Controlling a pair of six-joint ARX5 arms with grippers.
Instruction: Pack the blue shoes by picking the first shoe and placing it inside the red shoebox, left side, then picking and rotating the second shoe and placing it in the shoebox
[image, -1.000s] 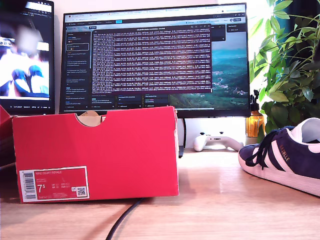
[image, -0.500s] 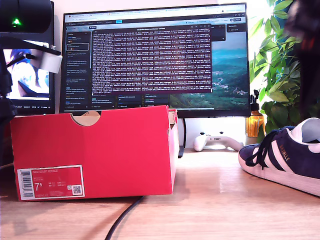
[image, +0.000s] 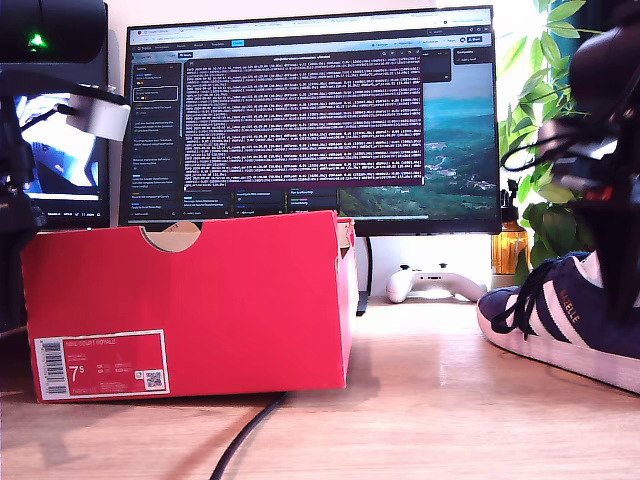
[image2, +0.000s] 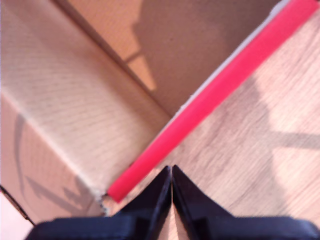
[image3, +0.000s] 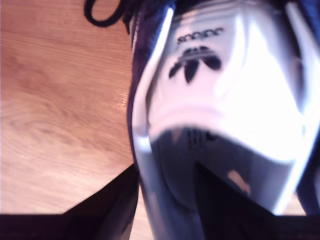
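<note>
The red shoebox (image: 200, 300) stands on the wooden desk in the exterior view's left half, with its barcode label facing the camera. My first gripper (image2: 171, 168) is shut and empty, hovering at the box's red rim (image2: 210, 100) above the bare cardboard inside. Its arm (image: 40, 30) rises at the exterior view's left edge. One blue shoe (image: 560, 320) rests on the desk at the exterior view's right. My second gripper (image3: 166, 170) is open, one finger outside and one inside the shoe's (image3: 210, 75) white-lined collar. Its arm (image: 600, 150) hangs over the shoe.
Behind the box stands a large monitor (image: 310, 110), with a second screen (image: 60, 150) at the exterior view's left. A white game controller (image: 430, 283), an amber bottle (image: 508, 245) and a leafy plant (image: 570, 120) sit at the back. A black cable (image: 245, 435) crosses the front desk.
The first arm has come in over the box's far side, and the box has shifted slightly toward the exterior view's left. The second arm has dropped from above onto the shoe.
</note>
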